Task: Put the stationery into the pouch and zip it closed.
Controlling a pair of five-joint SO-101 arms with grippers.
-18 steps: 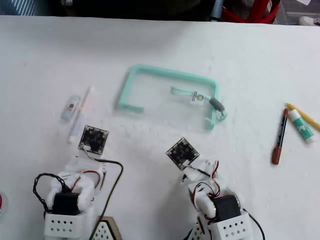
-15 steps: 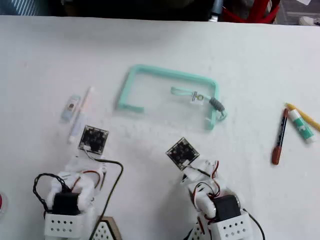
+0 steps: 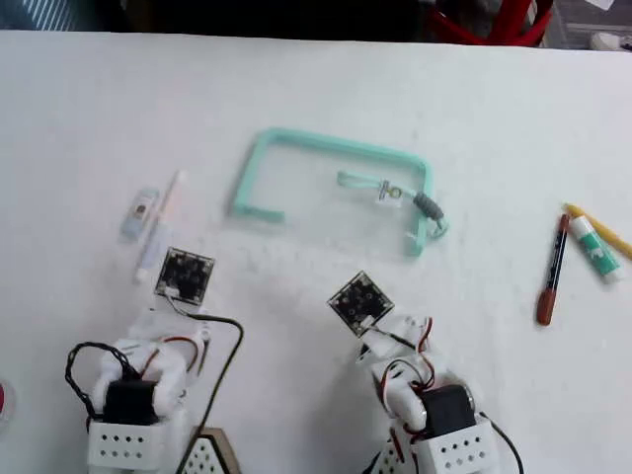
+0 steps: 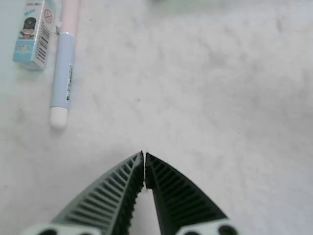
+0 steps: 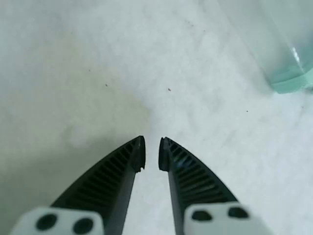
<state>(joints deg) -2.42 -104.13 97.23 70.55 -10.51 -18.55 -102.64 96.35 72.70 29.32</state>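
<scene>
A clear pouch [image 3: 326,197] with mint-green edging lies flat at the table's middle, its zipper pull [image 3: 427,205] at the right end. Left of it lie a small boxed eraser [image 3: 139,212] and a pink-and-blue pen [image 3: 158,225]. On the right lie a brown pen [image 3: 551,272], a yellow pencil [image 3: 604,233] and a white-and-green stick [image 3: 594,247]. My left gripper [image 4: 145,154] is shut and holds nothing, short of the pen [image 4: 63,73] and eraser [image 4: 34,32]. My right gripper [image 5: 151,144] is all but shut, with a thin gap, near the pouch corner [image 5: 288,81].
Both arms sit folded at the near edge, the left arm [image 3: 138,385] and the right arm [image 3: 425,395], with black cables around them. Dark and red objects stand beyond the table's far edge [image 3: 316,38].
</scene>
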